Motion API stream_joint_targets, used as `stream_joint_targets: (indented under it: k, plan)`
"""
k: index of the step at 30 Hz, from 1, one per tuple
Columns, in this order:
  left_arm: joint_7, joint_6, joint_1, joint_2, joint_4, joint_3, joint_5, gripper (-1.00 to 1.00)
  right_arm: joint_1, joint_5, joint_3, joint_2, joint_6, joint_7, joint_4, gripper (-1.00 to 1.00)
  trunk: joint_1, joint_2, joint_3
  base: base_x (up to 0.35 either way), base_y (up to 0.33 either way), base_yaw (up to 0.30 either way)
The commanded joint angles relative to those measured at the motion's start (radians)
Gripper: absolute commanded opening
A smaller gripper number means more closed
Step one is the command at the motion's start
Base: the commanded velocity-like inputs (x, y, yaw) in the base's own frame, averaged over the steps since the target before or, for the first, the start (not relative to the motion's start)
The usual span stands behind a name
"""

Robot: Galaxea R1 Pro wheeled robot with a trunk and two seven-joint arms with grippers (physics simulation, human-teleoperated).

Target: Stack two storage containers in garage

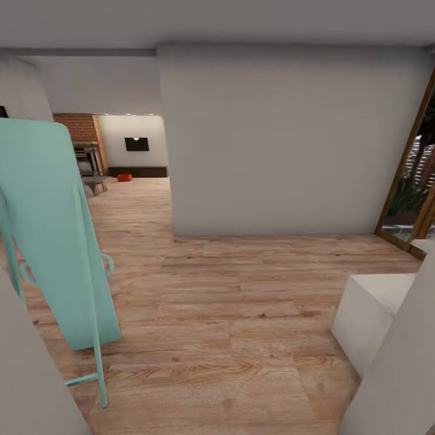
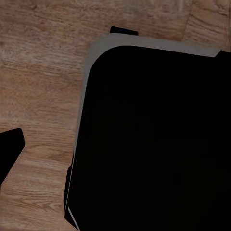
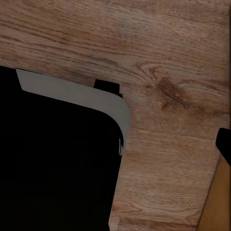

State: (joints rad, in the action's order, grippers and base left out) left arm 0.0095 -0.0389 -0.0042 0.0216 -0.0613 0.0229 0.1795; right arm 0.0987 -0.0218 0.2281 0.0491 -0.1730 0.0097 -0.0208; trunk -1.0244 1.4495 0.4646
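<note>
Storage container (image 1: 124, 177) far ahead, living room floor.

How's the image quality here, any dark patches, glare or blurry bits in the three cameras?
Head view: even, soft lighting with no glare; the far living room is small and low in detail, so the storage container is just an orange-red blob. Left wrist view: a large black unlit mass covers most of the wood floor. Right wrist view: a similar black area; the wood grain looks slightly soft.

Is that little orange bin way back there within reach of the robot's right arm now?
Almost certainly not. The bin sits far off across the wood floor, near the fireplace; the robot would need to drive closer first.
</note>
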Motion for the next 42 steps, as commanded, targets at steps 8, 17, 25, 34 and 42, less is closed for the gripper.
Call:
stream_joint_targets:
  k: [8,17,25,34,42]
  plan:
    - [0.001,-0.001,0.0,-0.003,0.001,0.006,0.012,1.0,-0.001,-0.003,0.003,0.003,-0.013,0.001,-0.002,1.0,-0.001,0.0,0.001,0.202,0.0,0.0]
    - [0.0,0.0,0.0,0.002,0.001,0.006,0.013,1.0,-0.001,0.0,0.004,-0.011,-0.013,0.001,-0.003,1.0,-0.001,0.0,0.001,0.0,0.0,0.0]
    - [0.0,0.008,0.0,0.005,0.002,0.005,0.015,1.0,0.0,0.004,0.006,-0.022,-0.013,0.0,-0.004,1.0,-0.001,0.0,0.001,0.14,0.0,0.0]
    - [0.0,0.013,0.0,0.005,0.004,0.005,0.015,1.0,0.0,0.005,0.006,-0.023,-0.013,-0.002,-0.004,1.0,-0.001,0.0,0.001,0.3,0.0,0.0]
    - [0.0,0.016,0.0,0.005,0.007,0.005,0.015,1.0,0.0,0.003,0.006,-0.023,-0.013,-0.003,-0.004,1.0,-0.001,0.0,0.001,0.315,0.0,0.0]
